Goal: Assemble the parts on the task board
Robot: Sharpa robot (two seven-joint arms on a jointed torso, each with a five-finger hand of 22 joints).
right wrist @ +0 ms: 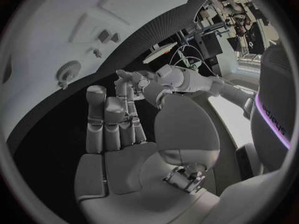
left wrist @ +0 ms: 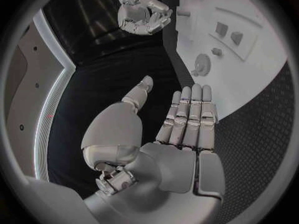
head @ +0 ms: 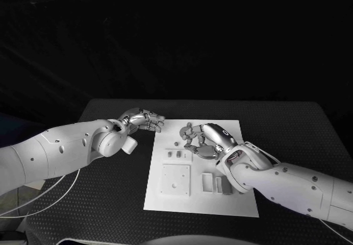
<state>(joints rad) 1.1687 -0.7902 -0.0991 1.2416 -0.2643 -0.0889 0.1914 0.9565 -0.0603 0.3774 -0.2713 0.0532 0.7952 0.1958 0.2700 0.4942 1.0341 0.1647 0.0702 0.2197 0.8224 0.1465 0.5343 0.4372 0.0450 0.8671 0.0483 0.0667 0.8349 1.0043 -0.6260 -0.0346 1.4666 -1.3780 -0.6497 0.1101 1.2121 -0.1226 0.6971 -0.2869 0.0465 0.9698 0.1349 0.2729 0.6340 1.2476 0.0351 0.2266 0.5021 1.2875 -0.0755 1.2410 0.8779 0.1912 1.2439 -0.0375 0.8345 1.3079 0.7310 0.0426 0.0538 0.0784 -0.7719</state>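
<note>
The white task board (head: pixel 221 204) lies in the middle of the table. Grey parts lie on it: small pieces (head: pixel 174 153) near its left edge, a square plate (head: pixel 176 179) and upright blocks (head: pixel 208 182) nearer me. A round toothed part (left wrist: pixel 201 63) (right wrist: pixel 67 71) sits near the far end. My left hand (head: pixel 143 121) hovers over the table just off the board's far left corner, fingers (left wrist: pixel 190 114) stretched out, holding nothing. My right hand (head: pixel 206 139) hangs above the board's far half, its fingers (right wrist: pixel 112 119) curled in and empty.
The black table (head: pixel 294 132) runs well beyond the board on both sides. A white cable (head: pixel 44 196) trails from my left arm over the table's near left part. Small recesses (left wrist: pixel 227 32) show in the board's surface.
</note>
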